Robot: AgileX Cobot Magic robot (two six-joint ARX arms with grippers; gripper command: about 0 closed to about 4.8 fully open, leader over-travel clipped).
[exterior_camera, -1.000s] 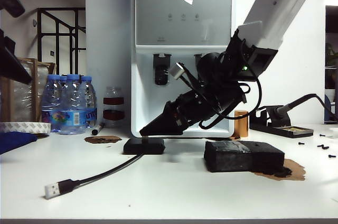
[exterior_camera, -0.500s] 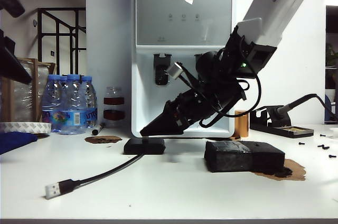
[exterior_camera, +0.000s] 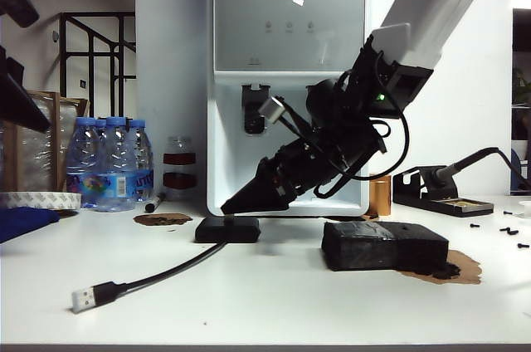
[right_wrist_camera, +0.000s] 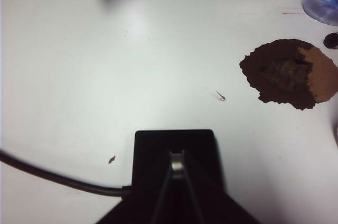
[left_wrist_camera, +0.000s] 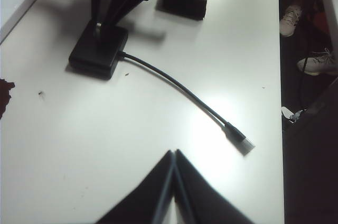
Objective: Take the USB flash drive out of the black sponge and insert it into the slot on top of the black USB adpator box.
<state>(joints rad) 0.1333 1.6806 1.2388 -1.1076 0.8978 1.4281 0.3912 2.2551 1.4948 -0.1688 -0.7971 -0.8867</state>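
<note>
With the wrist slightly re-angled, the right pincer (right_wrist_camera: 178, 174), clenched on the USB flash drive (right_wrist_camera: 178, 164), is poised over the black USB adpator box (right_wrist_camera: 153, 152), so insertion seems imminent; the left pincer (left_wrist_camera: 172, 156) is kept clenched, well away.

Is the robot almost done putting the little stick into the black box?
Nearly. Done: the USB flash drive is out of the black sponge. In hand: the right pincer is shut on it, tip down over the black USB adpator box. Left: I can't tell if it has entered the slot; push in, let go. The left pincer hangs shut, apart from the box, holding nothing.
</note>
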